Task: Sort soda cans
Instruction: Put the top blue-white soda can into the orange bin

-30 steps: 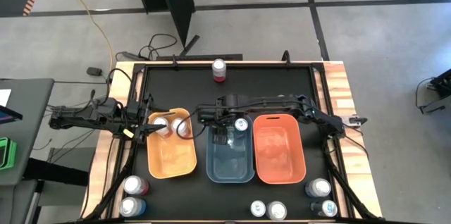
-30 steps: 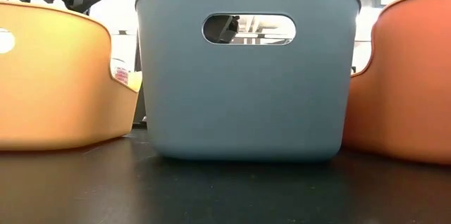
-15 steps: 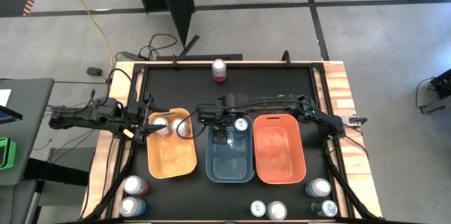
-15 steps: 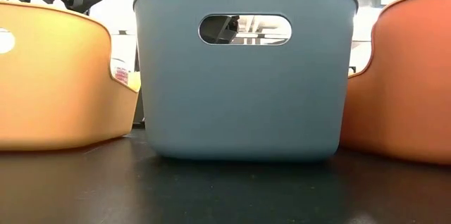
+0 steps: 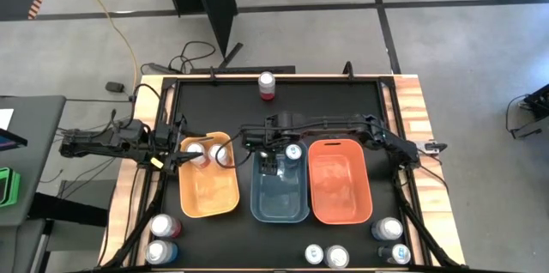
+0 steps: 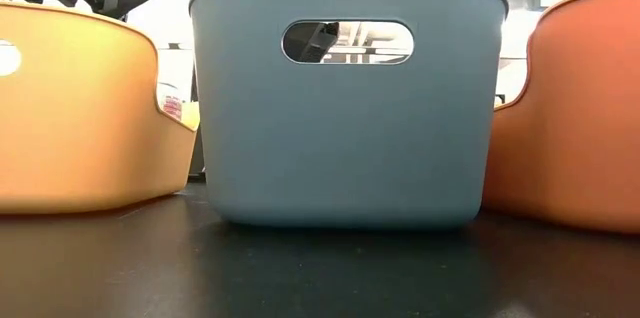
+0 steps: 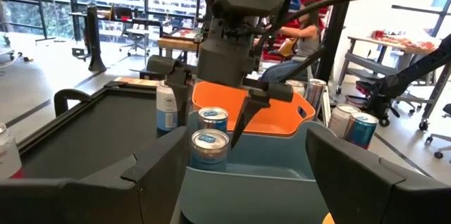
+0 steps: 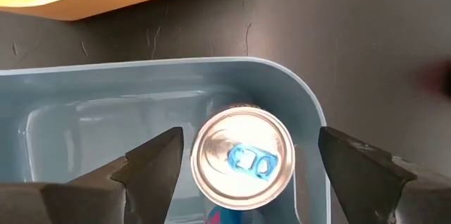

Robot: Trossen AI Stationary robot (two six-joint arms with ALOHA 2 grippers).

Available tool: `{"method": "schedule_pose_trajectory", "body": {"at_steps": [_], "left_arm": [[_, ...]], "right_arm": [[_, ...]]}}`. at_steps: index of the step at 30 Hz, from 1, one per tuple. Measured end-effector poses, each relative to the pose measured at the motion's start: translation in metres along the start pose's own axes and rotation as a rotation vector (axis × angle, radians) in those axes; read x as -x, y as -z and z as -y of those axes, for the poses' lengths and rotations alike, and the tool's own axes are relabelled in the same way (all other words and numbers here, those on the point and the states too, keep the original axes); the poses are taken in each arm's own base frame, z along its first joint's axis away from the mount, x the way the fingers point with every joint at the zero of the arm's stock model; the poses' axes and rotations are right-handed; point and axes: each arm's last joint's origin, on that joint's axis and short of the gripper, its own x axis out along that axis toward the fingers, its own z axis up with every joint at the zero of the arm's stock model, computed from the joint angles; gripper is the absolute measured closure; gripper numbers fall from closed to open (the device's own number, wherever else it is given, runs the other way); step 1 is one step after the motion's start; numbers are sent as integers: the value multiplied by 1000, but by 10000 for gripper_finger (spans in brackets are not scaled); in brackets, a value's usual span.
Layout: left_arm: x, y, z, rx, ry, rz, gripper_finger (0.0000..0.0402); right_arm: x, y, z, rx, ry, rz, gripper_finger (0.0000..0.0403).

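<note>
We see a blue-tabbed can [image 8: 243, 157] standing upright in the blue bin [image 5: 280, 196], in a far corner, w/ no brand text we can read. Right gripper [image 8: 243, 171] hangs right above it, fingers spread and off the can. Left gripper [image 5: 176, 158] sits at the orange bin [image 5: 208, 194] by two cans [image 5: 196, 151], fingers apart, holding nothing.

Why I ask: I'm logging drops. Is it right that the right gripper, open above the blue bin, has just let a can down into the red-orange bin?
Not quite. The can stands in the blue bin, between the open right gripper's fingers, as the right wrist view shows. The red-orange bin looks empty from above.
</note>
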Motion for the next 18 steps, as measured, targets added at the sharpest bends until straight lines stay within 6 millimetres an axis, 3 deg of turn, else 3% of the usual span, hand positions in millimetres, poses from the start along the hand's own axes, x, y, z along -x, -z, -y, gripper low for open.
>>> {"method": "schedule_pose_trajectory", "body": {"at_steps": [5,12,18], "left_arm": [[0,0,0,0,0,-1,123],[0,0,0,1,0,-2,123],[0,0,0,12,0,-2,123]], "right_arm": [[17,1,2,-4,6,41,60],[62,8,3,2,70,144,60],[95,26,-6,-34,164,203,61]]}}
